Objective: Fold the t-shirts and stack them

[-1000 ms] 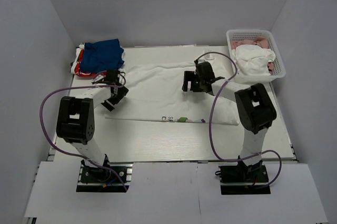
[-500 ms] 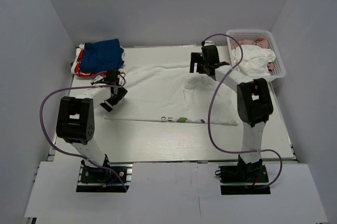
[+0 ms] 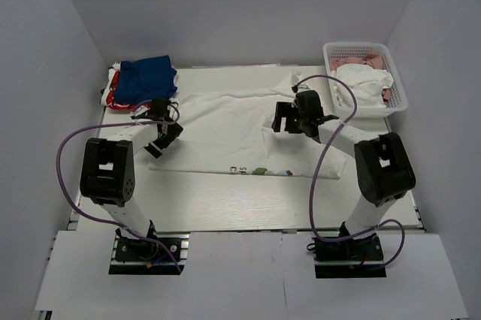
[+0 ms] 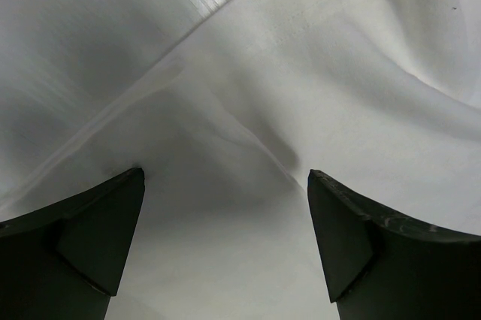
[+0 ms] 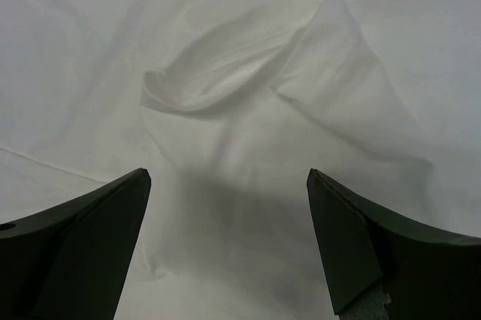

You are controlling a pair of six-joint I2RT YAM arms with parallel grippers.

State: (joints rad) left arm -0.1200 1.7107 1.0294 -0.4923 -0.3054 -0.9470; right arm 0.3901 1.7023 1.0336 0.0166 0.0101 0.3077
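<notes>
White cloth covers the middle of the table [image 3: 225, 203]. It is the white shirt [image 3: 225, 121], and it lies spread out flat, long from left to right. A little colour print [image 3: 261, 171] with some letters shows at its near edge.

The blue shirt [image 3: 148, 77] sits folded in the far left corner of the table. It lies on top of the red shirt [image 3: 112, 99], and only a red edge sticks out from under it.

A white basket [image 3: 366, 49] stands in the far right corner. It has white and pink cloth in it.

The left gripper [image 3: 161, 140] hangs low over the left end of the white shirt. Its two fingers [image 4: 90, 237] are spread wide apart and nothing is between them. From the left wrist you can see the shirt's edge with its sewn line, and bare table past it.

The right gripper [image 3: 293, 119] is over the right part of the white shirt. Its fingers [image 5: 90, 237] are spread wide too, and they pinch nothing. Just in front of them the cloth is pushed up into a soft fold [image 5: 225, 83]. I cannot tell if either gripper touches the cloth.
</notes>
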